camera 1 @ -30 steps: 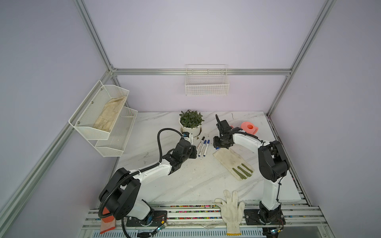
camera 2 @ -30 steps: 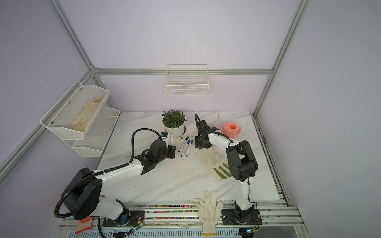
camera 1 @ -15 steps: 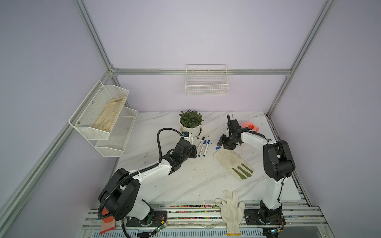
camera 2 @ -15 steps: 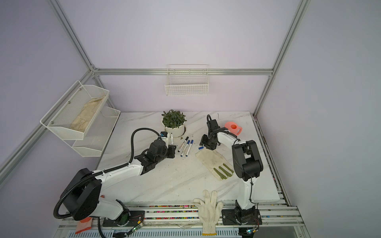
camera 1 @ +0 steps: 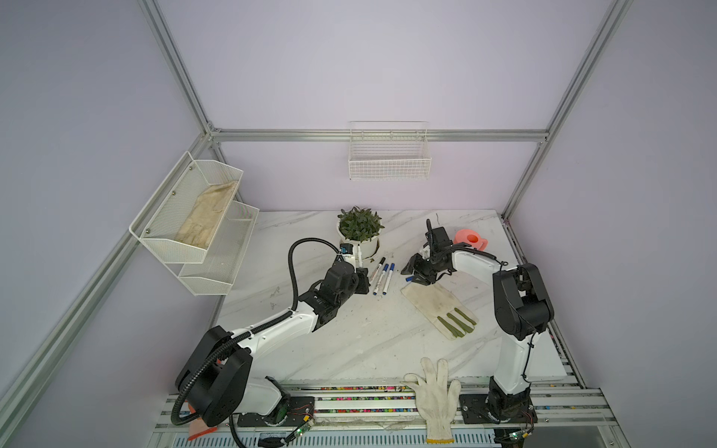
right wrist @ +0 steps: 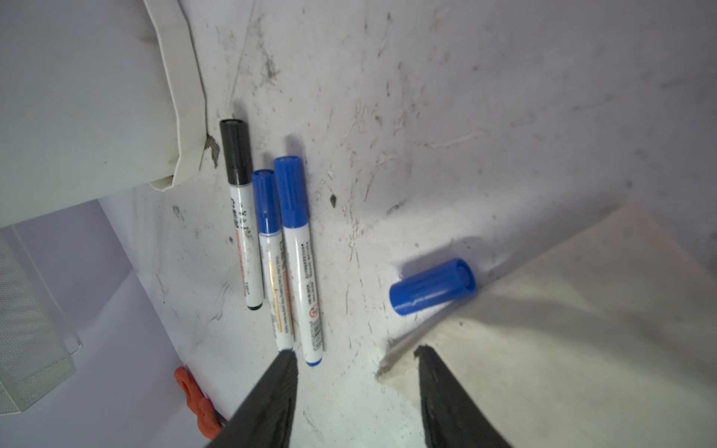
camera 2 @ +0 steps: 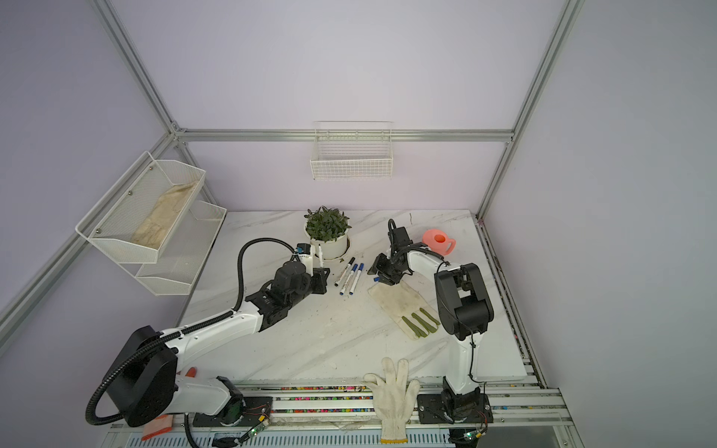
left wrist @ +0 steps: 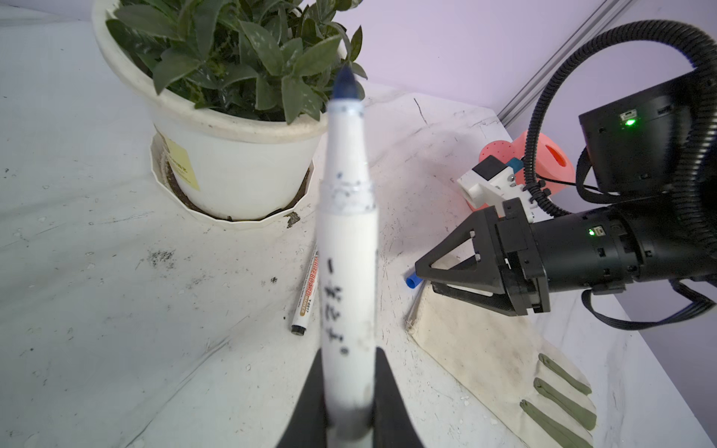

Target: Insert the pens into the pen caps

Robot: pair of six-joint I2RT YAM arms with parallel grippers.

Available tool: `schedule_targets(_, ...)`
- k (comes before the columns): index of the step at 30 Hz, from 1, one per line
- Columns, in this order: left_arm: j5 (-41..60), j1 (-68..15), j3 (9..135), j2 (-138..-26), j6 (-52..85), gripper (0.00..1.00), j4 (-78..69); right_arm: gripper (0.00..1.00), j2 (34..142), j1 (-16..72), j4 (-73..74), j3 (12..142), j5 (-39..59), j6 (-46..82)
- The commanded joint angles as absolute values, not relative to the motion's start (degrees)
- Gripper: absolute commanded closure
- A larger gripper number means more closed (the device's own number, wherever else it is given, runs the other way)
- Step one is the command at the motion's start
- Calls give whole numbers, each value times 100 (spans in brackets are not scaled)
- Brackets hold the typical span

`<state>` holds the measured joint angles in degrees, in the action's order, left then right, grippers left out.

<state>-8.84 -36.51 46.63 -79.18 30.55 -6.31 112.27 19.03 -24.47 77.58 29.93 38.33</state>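
Observation:
My left gripper (camera 1: 361, 280) is shut on the lower barrel of an uncapped white pen (left wrist: 347, 248). The pen stands upright with its blue tip up, in front of the plant pot. Three capped pens (camera 1: 382, 277) lie side by side on the marble, one black-capped (right wrist: 239, 201) and two blue-capped (right wrist: 297, 248). A loose blue pen cap (right wrist: 432, 287) lies on the table at the corner of a flat glove. My right gripper (right wrist: 355, 351) hangs low just short of the cap, open, with nothing between its fingers. The cap (left wrist: 413, 282) sits right at that gripper's fingertips.
A white plant pot (camera 1: 359, 244) stands behind the pens. A dirty glove with green fingers (camera 1: 438, 306) lies under the right gripper. A pink watering can (camera 1: 471, 239) sits at the back right and a white knit glove (camera 1: 432, 391) on the front edge. A mesh shelf (camera 1: 194, 221) hangs on the left wall.
The right arm swung its elbow to the right and its gripper shifted a little sideways, still low beside the blue cap, which now shows on the table. The left arm with its pen has risen a little.

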Motion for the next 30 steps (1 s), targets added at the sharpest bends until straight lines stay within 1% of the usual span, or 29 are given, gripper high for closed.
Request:
schedule_targets(1,-975,-3681,4434,-7697,2918,100,-776,48,11363,1914,-2334,7668,3104,4062)
schedule_targets(8,-1062,-3674,4300,-7567,2900,100,-803,48,11405,1911,-2367,7697,2729,4130)
schedule_targets(12,-1105,-3674,4197,-7491,2925,100,-905,48,11535,1916,-2752,7982,2099,3843)
schedule_targets(21,-1208,-3674,4048,-7399,2928,100,-984,49,11948,1967,-3221,8540,1492,3451)
schedule_targets(30,-1293,-3677,3924,-7369,2898,100,-1066,53,12369,2505,-3910,9250,794,2658)
